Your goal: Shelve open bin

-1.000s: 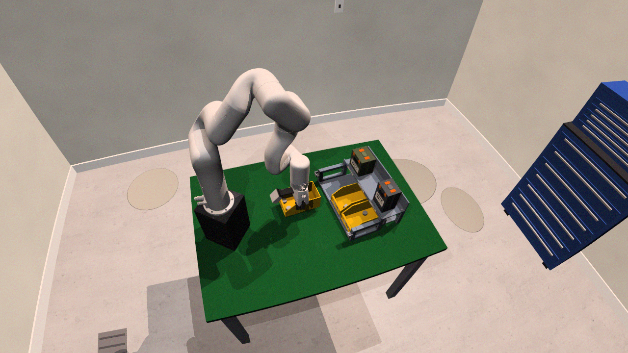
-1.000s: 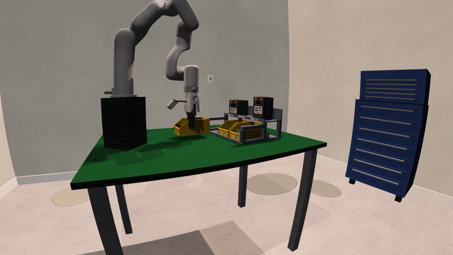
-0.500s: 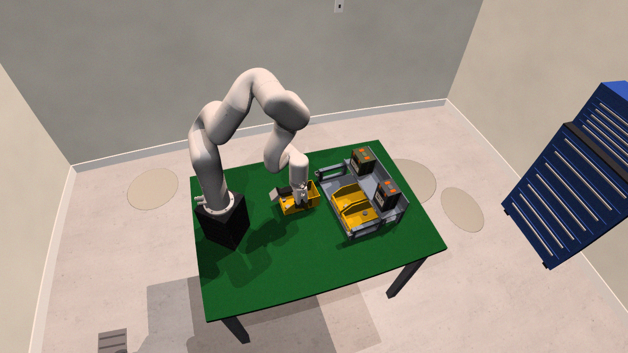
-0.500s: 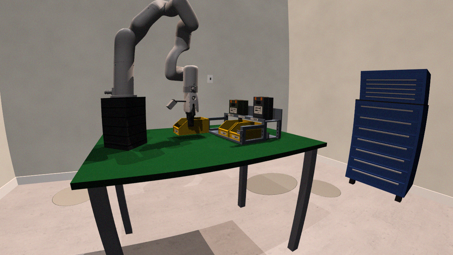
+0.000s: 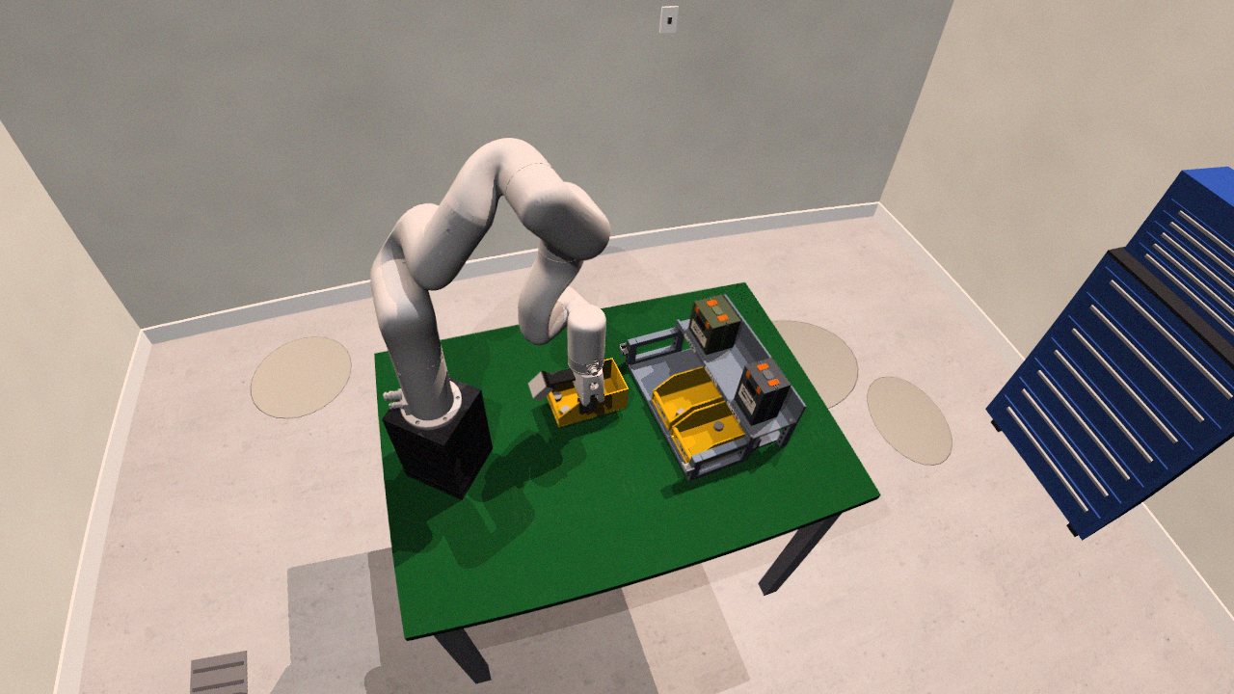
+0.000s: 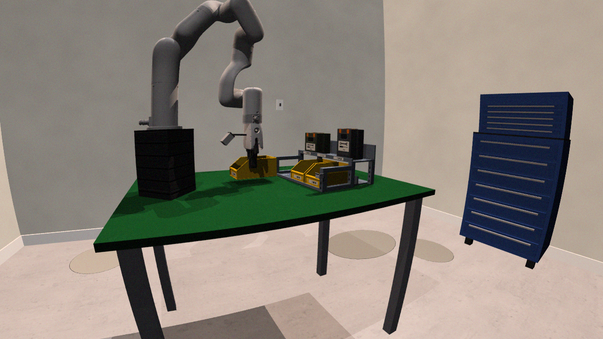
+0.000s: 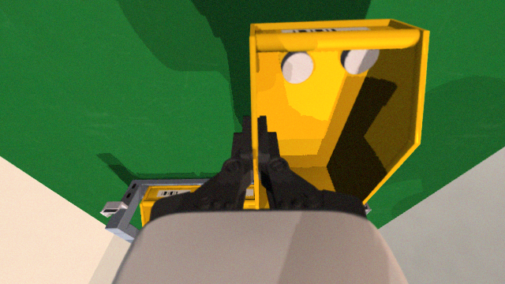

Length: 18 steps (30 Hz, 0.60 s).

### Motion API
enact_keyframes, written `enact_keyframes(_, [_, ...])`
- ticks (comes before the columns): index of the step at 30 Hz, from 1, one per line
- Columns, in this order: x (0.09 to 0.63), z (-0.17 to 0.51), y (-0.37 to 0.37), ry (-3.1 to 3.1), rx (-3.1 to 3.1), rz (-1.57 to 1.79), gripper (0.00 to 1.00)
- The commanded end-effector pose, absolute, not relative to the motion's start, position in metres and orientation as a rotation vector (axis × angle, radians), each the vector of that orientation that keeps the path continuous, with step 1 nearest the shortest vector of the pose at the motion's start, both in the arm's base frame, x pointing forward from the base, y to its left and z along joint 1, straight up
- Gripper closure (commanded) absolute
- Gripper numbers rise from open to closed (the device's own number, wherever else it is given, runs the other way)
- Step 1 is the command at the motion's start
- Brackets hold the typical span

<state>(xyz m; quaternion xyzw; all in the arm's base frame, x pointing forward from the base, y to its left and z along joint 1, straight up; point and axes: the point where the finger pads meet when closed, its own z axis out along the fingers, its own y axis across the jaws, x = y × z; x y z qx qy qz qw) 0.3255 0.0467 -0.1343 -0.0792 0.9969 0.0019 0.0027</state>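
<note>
The yellow bin, near mid-frame in the top view, is pinched by its side wall in the gripper, parts inside.

And there's a slight slide, the yellow open-front bin and the hand together a touch nearer the black pedestal, a touch farther from the grey shelf rack
</note>
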Motion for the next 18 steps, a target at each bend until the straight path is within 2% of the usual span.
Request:
enact_keyframes(1, [0.323, -0.134, 0.062, 3.124, -0.254, 0.009, 1.00])
enact_keyframes(18, [0.319, -0.135, 0.080, 3.124, -0.254, 0.009, 1.00])
